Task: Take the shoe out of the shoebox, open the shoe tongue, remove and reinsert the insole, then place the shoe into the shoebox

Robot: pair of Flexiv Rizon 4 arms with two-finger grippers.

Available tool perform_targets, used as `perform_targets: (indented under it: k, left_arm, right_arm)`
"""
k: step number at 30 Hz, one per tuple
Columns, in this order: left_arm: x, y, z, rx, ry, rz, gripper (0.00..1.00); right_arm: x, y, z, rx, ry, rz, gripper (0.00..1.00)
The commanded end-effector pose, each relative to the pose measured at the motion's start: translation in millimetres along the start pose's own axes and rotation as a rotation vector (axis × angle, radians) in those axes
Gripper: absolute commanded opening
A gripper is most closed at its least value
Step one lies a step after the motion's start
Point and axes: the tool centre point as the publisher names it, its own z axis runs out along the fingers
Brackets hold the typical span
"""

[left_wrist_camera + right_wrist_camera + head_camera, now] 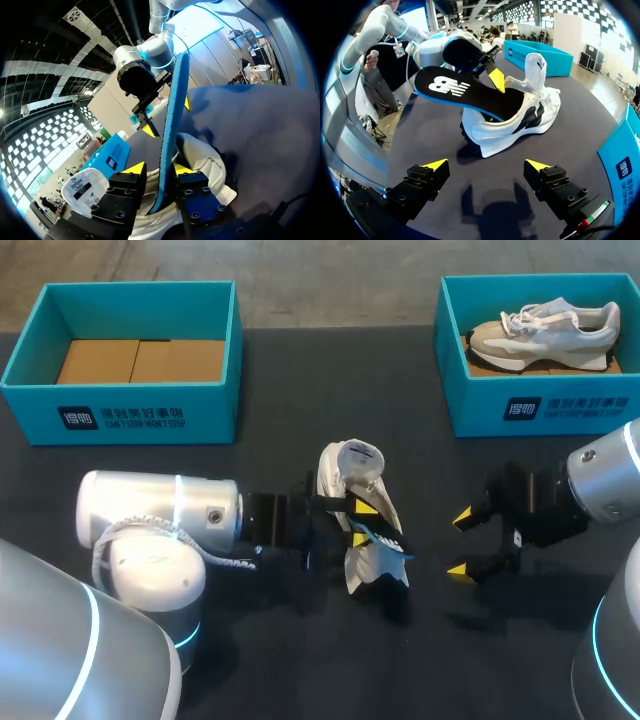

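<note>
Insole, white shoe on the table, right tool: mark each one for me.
insole (470, 95): right wrist view, on its black top face.
white shoe (500, 136): right wrist view, on its side wall.
right tool (460, 544): head view, midway between its yellow tips.

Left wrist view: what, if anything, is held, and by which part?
The insole, pinched on its two flat faces between the left gripper's fingers, partway along its length.

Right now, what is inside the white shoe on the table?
One end of the insole sits inside the white shoe. The rest sticks out, pinched by the left gripper. How far it reaches toward the toe cannot be seen, because the shoe's upper covers it.
</note>
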Motion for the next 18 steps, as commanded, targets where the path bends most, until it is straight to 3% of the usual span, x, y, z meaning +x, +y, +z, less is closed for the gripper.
perform_targets:
  k: [1, 7, 10, 18]
  left_arm:
    - [1.4, -5, -7, 0.007, 0.003, 0.004, 0.29]
    - [2.8, -9, -8, 0.017, 0.023, 0.008, 0.23]
    - [7.0, -5, -8, 0.011, 0.043, -0.001, 0.00]
    - [12.7, 4, -5, -0.022, 0.092, 0.065, 0.00]
  right_arm:
    - [0.6, -0.2, 1, -0.001, -0.002, -0.001, 1.00]
    - [0.6, -0.2, 1, -0.001, -0.002, -0.001, 1.00]
    - [0.6, -0.2, 1, -0.001, -0.002, -0.001, 1.00]
    - [0.6, -0.2, 1, -0.001, -0.002, -0.001, 1.00]
